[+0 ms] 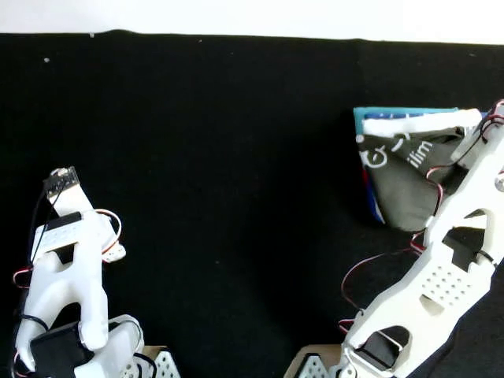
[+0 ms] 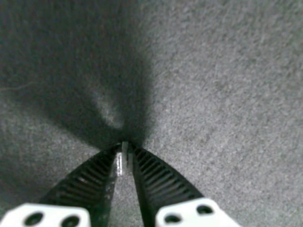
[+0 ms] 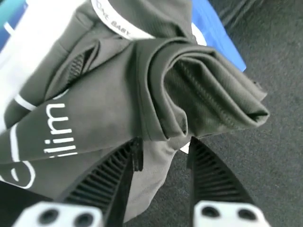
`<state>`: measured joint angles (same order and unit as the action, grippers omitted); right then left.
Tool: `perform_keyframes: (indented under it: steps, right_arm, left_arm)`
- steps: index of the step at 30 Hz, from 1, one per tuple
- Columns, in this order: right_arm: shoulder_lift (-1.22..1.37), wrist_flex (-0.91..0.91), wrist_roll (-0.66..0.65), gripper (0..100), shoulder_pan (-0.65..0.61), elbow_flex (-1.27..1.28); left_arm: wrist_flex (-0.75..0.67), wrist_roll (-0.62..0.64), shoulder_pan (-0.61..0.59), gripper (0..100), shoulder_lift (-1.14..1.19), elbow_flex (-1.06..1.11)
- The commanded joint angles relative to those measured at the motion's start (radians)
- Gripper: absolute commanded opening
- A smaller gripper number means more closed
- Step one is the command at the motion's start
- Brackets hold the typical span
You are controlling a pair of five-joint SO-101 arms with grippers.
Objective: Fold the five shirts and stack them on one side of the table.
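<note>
Left gripper: claw together, empty, tips at the black table, near left.
Right gripper: claw apart, over the folded grey shirt topping the shirt stack, far right.

The left arm and right arm were white plastic shells with black motor blocks, trailed by thin red, white and black cables. The right arm bore a perforated panel. The left end effector and right end effector had black ribbed fingers on white mounts with round holes.
</note>
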<state>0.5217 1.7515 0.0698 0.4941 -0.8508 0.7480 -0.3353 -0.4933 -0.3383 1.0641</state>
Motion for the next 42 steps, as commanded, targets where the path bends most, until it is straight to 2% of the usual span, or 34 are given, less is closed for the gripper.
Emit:
perform_keyframes:
  steps: [1,8,12,20,30,36,42]
  right_arm:
    - [-0.062,-0.027,-0.008,15.7,0.007,0.024]
    - [-0.062,-0.119,-0.008,13.9,0.015,0.117]
    - [-0.064,-0.166,-0.009,0.7,0.015,0.12]
    - [-0.07,-0.202,-0.048,0.6,0.013,0.096]
    - [-0.065,-0.214,-0.043,0.6,-0.056,-0.088]
    - [-0.064,-0.34,-0.041,0.6,-0.105,-0.088]
    - [-0.062,-0.479,-0.043,0.6,-0.102,-0.087]
  left_arm:
    - [-0.04,0.002,-0.007,1,-0.002,0.001]
    - [-0.04,0.002,-0.007,1,-0.002,0.001]
    - [-0.04,0.002,-0.007,1,-0.002,0.001]
    - [-0.04,0.002,-0.007,1,-0.002,0.001]
    - [-0.04,0.002,-0.007,1,-0.002,0.001]
    - [-0.04,0.002,-0.007,1,-0.002,0.001]
    - [-0.04,0.002,-0.007,1,-0.002,0.001]
